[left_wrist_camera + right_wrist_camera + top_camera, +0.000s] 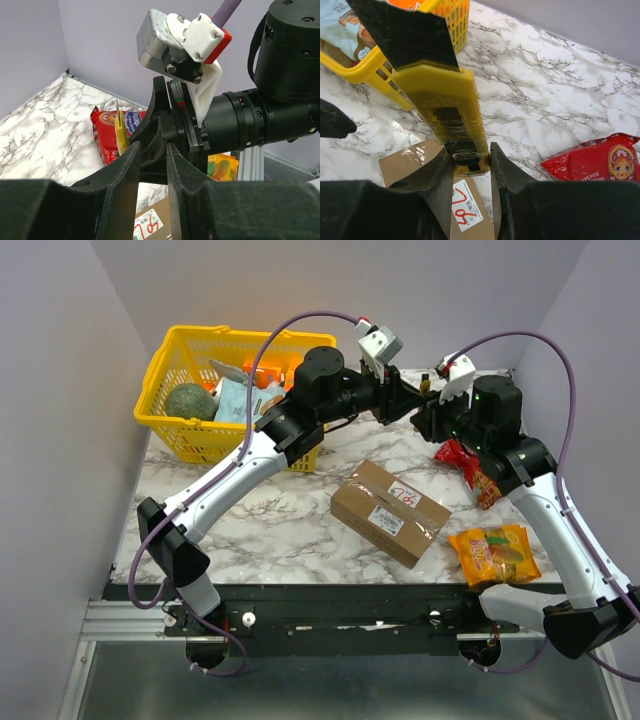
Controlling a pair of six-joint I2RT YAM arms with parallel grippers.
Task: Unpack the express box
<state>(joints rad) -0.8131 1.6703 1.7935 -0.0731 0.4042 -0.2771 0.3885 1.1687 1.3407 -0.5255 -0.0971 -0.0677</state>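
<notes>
1. The express box [390, 512] sat closed mid counter [300, 530], toward the near edge.
2. A yellow basket [170, 435] at the far left corner held packets [232, 398].
3. The right claw [471, 157] clamped a yellow cutter [450, 110]; the left claw [152, 147] held nothing.

Left arm [240, 465] and right arm [550, 505] raised, wrists nose to nose, right fingers [510, 175] tight on yellow knife [452, 105]

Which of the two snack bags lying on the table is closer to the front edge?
The orange-yellow bag, right of the express box, by the near edge. The red bag lies farther back.
</notes>
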